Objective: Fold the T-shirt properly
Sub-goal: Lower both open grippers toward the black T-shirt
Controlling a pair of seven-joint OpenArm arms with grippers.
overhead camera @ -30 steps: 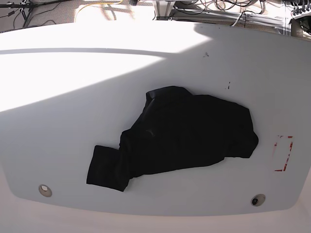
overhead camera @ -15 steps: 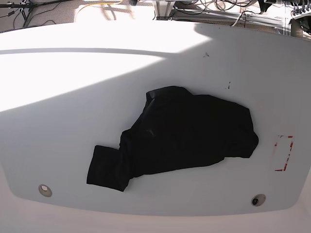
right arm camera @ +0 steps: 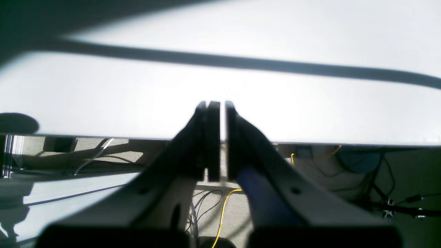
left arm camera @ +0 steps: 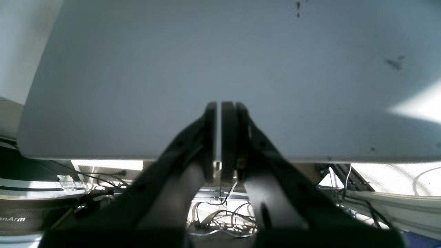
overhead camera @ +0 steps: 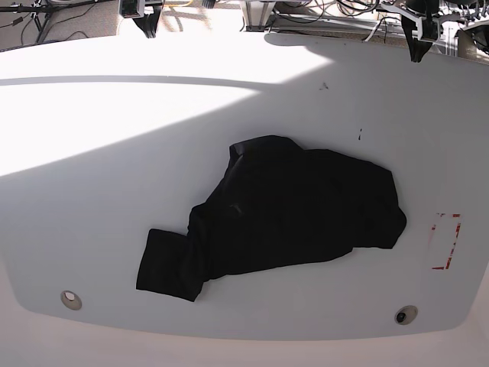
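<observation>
The black T-shirt [overhead camera: 283,214] lies crumpled in a heap on the white table [overhead camera: 114,191], right of centre, with one sleeve sticking out toward the near left. My left gripper [overhead camera: 416,52] hangs over the table's far right edge, well away from the shirt. In the left wrist view, that gripper [left arm camera: 219,105] is shut with nothing between its fingers. My right gripper [overhead camera: 148,30] is at the far left edge, also far from the shirt. The right wrist view shows it [right arm camera: 222,103] shut and empty. Neither wrist view shows the shirt.
A red tape outline [overhead camera: 445,241] marks the table near its right edge. Two round fittings [overhead camera: 70,299] [overhead camera: 405,315] sit in the near corners. Cables and stands [overhead camera: 344,19] crowd the floor beyond the far edge. Bright sunlight covers the table's far left.
Both grippers have come into the base view at the table's far edge, where none showed a second ago. The T-shirt has not moved.
</observation>
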